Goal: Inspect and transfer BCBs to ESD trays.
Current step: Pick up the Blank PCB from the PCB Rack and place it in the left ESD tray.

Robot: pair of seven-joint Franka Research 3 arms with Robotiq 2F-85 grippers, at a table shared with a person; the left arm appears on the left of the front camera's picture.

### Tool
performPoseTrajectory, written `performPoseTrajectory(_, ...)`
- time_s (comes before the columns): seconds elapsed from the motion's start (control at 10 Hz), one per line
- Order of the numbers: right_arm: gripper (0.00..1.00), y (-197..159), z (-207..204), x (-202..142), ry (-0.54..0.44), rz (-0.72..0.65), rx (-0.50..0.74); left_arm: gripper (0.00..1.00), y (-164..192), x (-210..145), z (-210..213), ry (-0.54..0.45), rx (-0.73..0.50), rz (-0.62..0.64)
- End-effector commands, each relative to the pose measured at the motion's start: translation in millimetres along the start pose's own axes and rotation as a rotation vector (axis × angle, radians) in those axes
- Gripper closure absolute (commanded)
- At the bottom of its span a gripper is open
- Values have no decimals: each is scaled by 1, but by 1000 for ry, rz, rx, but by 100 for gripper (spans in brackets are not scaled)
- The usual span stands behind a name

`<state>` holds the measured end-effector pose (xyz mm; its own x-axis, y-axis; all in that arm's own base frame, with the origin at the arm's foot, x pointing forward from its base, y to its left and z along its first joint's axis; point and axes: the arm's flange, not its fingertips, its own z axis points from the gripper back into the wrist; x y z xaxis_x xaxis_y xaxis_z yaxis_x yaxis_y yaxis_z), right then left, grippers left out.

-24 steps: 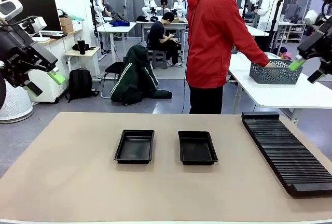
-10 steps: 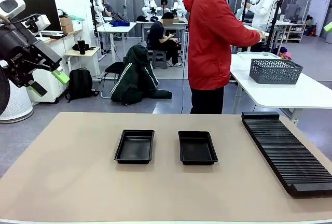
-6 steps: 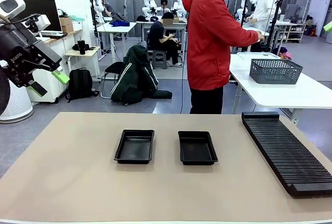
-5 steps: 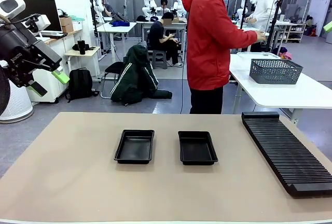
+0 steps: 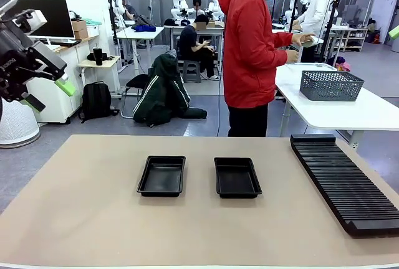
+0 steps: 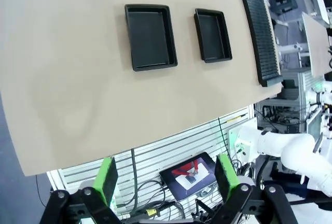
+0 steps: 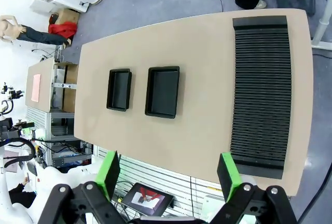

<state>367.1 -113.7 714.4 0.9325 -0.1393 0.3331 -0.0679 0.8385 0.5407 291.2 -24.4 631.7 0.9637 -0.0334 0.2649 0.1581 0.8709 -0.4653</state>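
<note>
The left gripper [image 5: 45, 94] and right gripper [image 7: 168, 178] hang high over the table [image 5: 93, 219], jaws spread wide with nothing between the green pads [image 7: 109, 175]. Well below them lie the left ESD tray [image 5: 162, 176], nearer the left arm, and the right ESD tray [image 5: 237, 178], about midway. They sit side by side, shallow black plastic with flared rims and bare floors, long axes running toward the person. The thin pale slab in the person's hand [image 5: 298, 38] may be a BCB (too small to tell), far beyond either gripper near the wire-mesh basket [image 5: 330, 86].

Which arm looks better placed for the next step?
Probably right: the person's hand and mesh basket are on that side. Both the left pincer and right pincer hang open, raised.
</note>
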Motion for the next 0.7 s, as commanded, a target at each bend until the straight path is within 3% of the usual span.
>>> performPoseTrajectory(0.0, 0, -1, 0, -1, 2, 3, 1, 0, -16, -6, 17, -16, 64, 28)
performPoseTrajectory(0.3, 0, -1, 0, -1, 2, 3, 1, 0, -28, 12, 46, 41, 82, -5)
performPoseTrajectory(0.6, 0, -1, 0, -1, 2, 3, 1, 0, -12, 51, 68, 13, 73, -53)
